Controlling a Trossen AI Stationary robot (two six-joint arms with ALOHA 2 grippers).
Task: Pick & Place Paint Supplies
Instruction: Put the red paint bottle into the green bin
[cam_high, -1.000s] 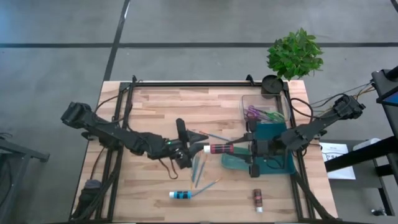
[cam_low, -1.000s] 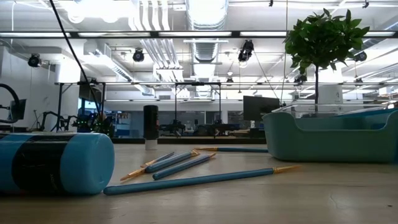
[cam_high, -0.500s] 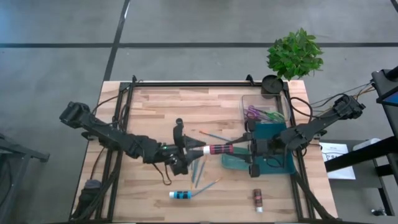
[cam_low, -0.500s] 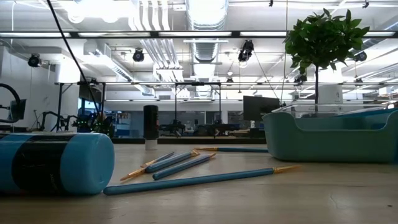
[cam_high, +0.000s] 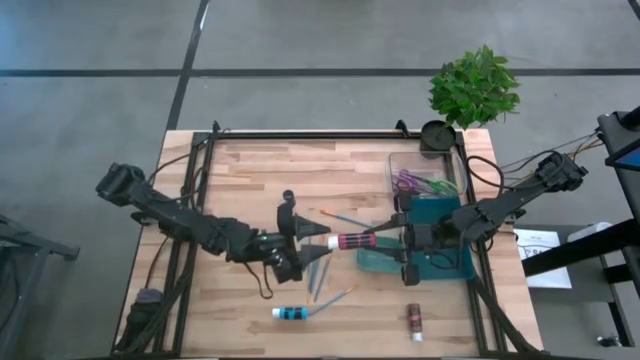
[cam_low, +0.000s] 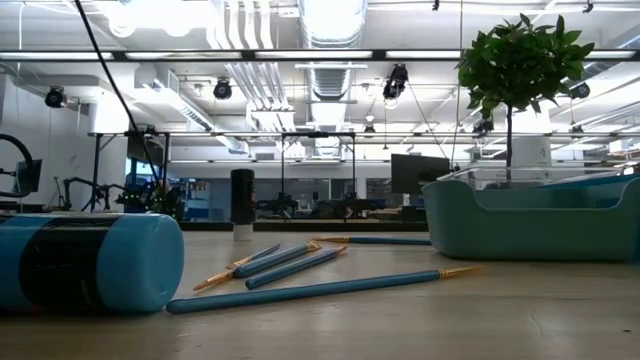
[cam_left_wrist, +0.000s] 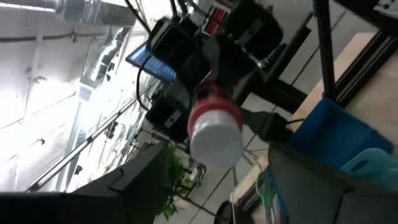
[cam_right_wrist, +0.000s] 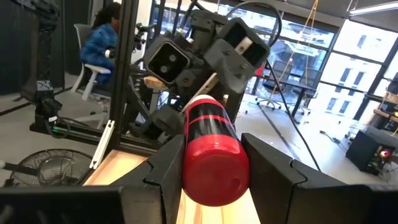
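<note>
A pink paint tube (cam_high: 352, 240) with black bands and a white cap hangs level above the middle of the table, with my right gripper (cam_high: 380, 238) shut on it. My left gripper (cam_high: 315, 246) is open at the tube's cap end. In the left wrist view its fingers stand apart on either side of the white cap (cam_left_wrist: 214, 140) without touching it. Several blue-handled brushes (cam_high: 320, 270) lie flat on the wood below. A blue tube (cam_high: 290, 313) and a brown tube (cam_high: 413, 320) lie near the front edge. A teal palette (cam_high: 372, 262) lies beside the tray. My right gripper pinches the tube's rear end (cam_right_wrist: 211, 177) between its two fingers (cam_right_wrist: 165, 171), one on each side. The fingers come in level from the table's right and lie along the tube. The tube sticks out ahead of them toward the left arm, level and lifted clear of the table.
A teal tray (cam_high: 455, 265) sits under the right arm at the right edge, and a clear bin (cam_high: 420, 183) with purple items stands behind it. A black cup (cam_high: 437, 135) and a potted plant (cam_high: 475, 85) are at the far right corner. Bare wood lies at the far left.
My left gripper has opened its fingers wider at the tube's cap end. The tube has stayed level and in place in my right gripper.
</note>
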